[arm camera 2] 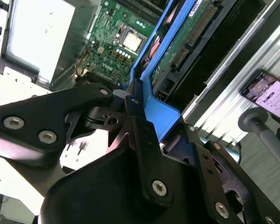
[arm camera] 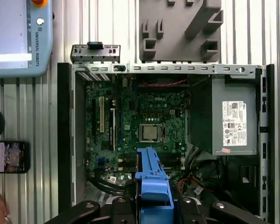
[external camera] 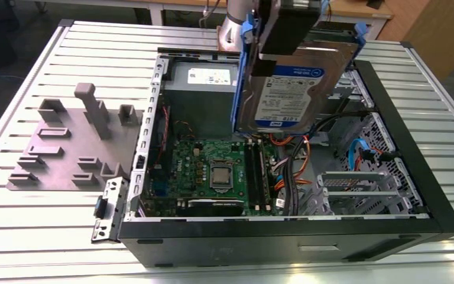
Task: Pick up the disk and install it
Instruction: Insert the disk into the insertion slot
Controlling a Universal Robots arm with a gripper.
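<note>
Exterior view first: nearest the camera, along the lower edge of the frame, runs the black side wall of the open computer case [external camera: 290, 236], which lies on a ribbed metal table [external camera: 22, 236]. Just beyond that wall, in the lower middle, sits the green circuit board [external camera: 211, 177], and to its right a silver drive cage [external camera: 361, 189] with orange and blue cables beside it. Higher in the frame, right of centre, the disk [external camera: 282, 89] hangs in the air above the case interior, label facing the camera, its long axis running steeply up and down, with its blue bracket [external camera: 243, 71] along the edges. The claw [external camera: 286, 26] is at the top centre, directly above the disk, clamped on its upper end, so the disk hangs straight below the claw, pointing down into the case. Behind the disk, the grey power supply box [external camera: 199, 80] with its white sticker sits in the far corner of the case. At the left middle of the frame a grey parts holder [external camera: 69, 142] rests on the table, close beside the case. In the second wrist view the black fingers [arm camera 2: 144, 140] are closed against the blue bracket, with the circuit board far below in the upper middle of that frame.
</note>
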